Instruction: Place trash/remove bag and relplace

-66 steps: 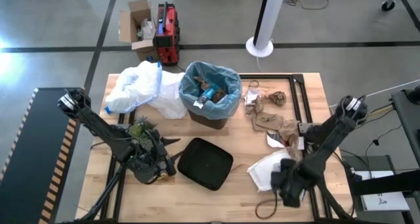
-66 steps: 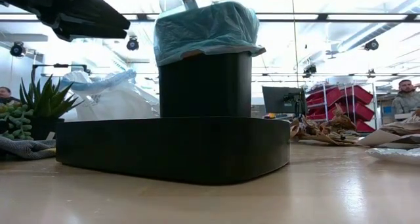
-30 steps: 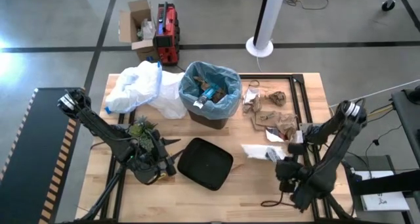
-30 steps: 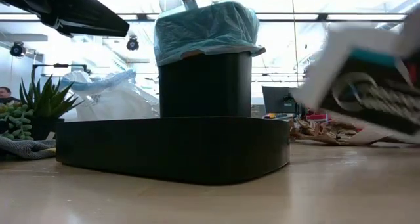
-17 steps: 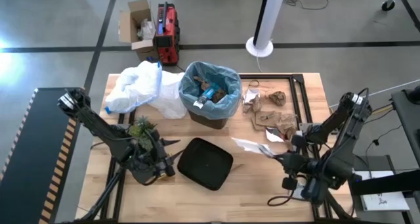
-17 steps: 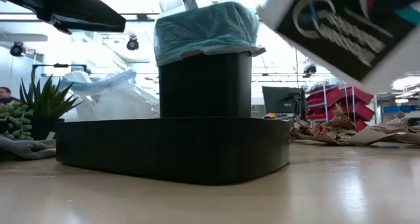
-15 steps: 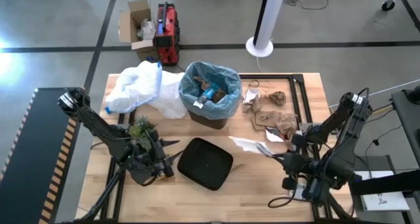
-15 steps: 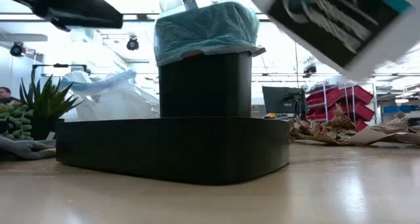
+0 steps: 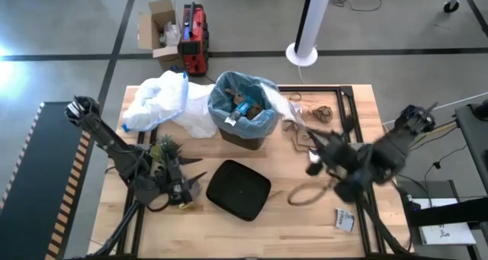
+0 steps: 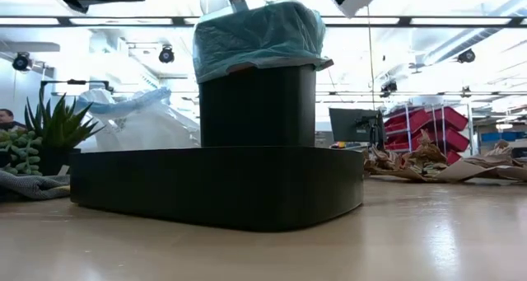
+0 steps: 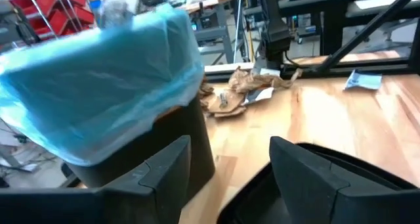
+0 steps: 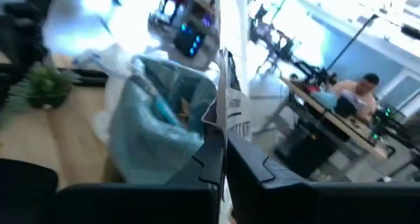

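White printed wrapper (image 12: 226, 109) pinched on edge in right gripper (image 12: 222, 159), short of blue-lined black bin (image 9: 245, 105); left gripper (image 11: 230, 165) spread, idle nearby.

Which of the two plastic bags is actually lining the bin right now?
The thin light-blue plastic bag: it is folded over the rim of the dark bin. The white translucent plastic bag lies loose on the table beside it.

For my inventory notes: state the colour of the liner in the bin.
The liner is translucent light blue, almost teal; the low view shows it best.
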